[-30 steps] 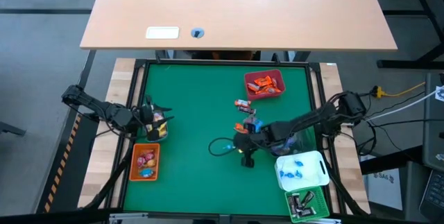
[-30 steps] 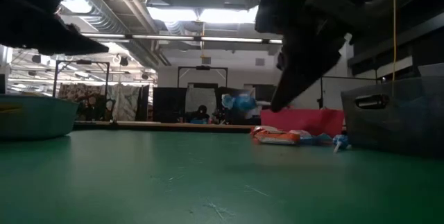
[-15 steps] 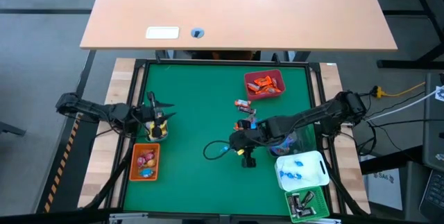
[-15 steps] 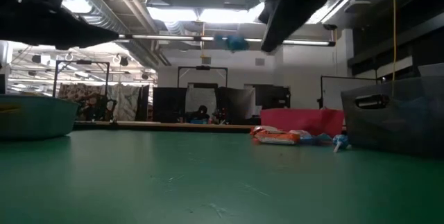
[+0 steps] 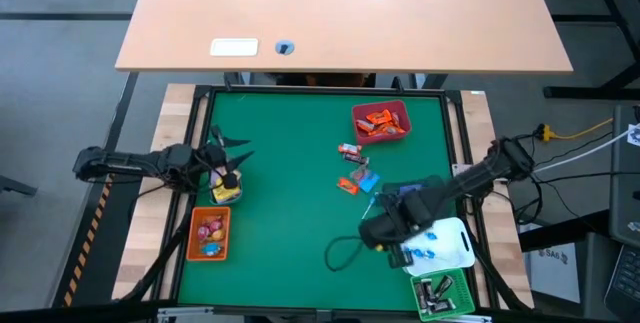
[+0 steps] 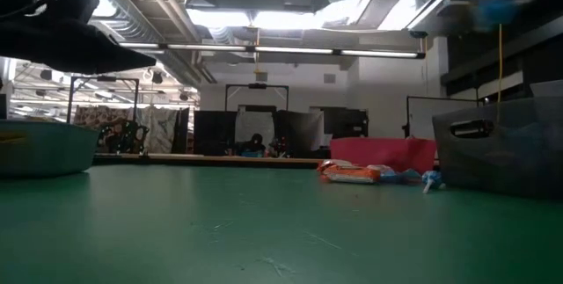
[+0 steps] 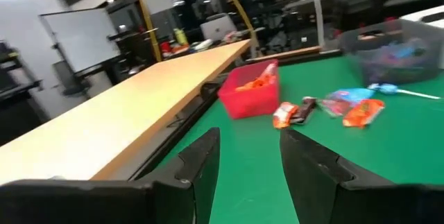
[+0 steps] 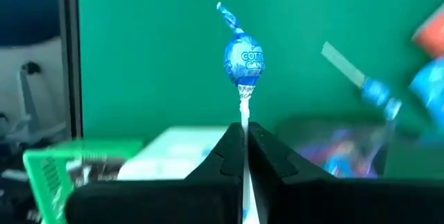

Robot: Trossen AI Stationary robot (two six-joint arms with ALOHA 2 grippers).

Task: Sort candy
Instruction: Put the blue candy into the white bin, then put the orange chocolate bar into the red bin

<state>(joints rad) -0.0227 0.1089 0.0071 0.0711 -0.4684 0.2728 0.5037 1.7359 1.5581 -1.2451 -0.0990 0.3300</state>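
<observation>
Right fingers: the two dark fingers [image 8: 229, 158] of the right gripper [image 5: 393, 246] are pressed together on the thin white stick of a blue lollipop [image 8: 243, 61]. The gripper is at the near right, at the left edge of the white bin [image 5: 459, 235].
Left fingers: the fingers [image 7: 201, 161] of the left gripper [image 5: 228, 147] are spread, with nothing between them. This gripper waits at the left side of the table, beside the clear bin [image 5: 226, 191].
Writing: on the lollipop wrapper I can read "COTT" and below it "CAN"; the rest turns out of sight. On the other sweets no writing can be read.
Lollipop shape: a round ball head in shiny blue and white wrapper, twisted to a small tail at the top.
Loose candy: a few small sweets [image 5: 352, 168] lie on the green mat [image 5: 290, 163] right of the middle, in orange-red, dark and blue crinkled wrappers. One is another blue lollipop [image 7: 383, 89] with a pale stick.
Red bin: a square plastic box [image 5: 381, 122] at the far right, with orange-red sweets inside.
Orange bin: a rectangular box [image 5: 210, 235] at the near left, with pink and blue sweets inside.
White bin content: blue sweets.
Green bin: a small box [image 5: 438, 296] at the near right corner, with dark wrapped sweets.
Wooden table: a pale, smooth top [image 5: 340, 13] beyond the mat, with a white card [image 5: 234, 48] and a small blue round thing [image 5: 285, 47] on it.
</observation>
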